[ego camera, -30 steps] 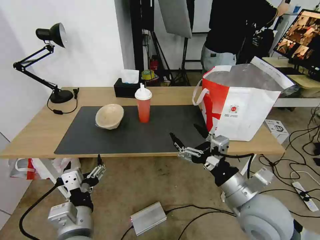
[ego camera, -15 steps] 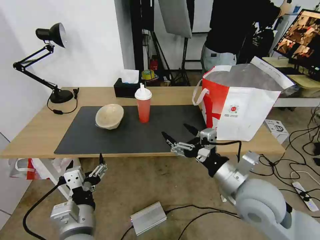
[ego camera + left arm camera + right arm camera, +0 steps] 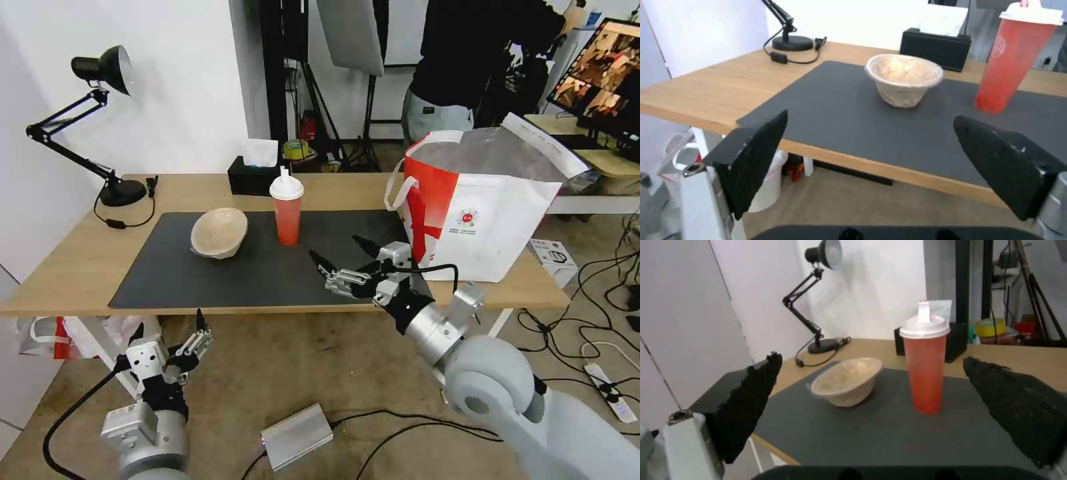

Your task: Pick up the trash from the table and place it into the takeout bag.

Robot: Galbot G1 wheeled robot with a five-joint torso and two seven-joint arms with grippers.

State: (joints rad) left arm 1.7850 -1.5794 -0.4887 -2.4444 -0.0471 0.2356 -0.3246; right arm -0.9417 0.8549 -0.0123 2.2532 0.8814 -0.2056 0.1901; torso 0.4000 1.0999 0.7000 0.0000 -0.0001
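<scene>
Black lamp [image 3: 100, 67], tissue box [image 3: 253, 175]

Pulp bowl [image 3: 219, 233] left of cup [image 3: 287, 212] on mat [image 3: 200, 280]; bag [image 3: 480, 213] right.

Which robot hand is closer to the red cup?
The right. The right gripper hangs open over the dark mat's front part, a little to the right of the red cup. The left gripper is open too, in front of the table's front edge, far off.

White wall [image 3: 187, 80], concrete floor [image 3: 300, 360], cables [image 3: 600, 300]
</scene>
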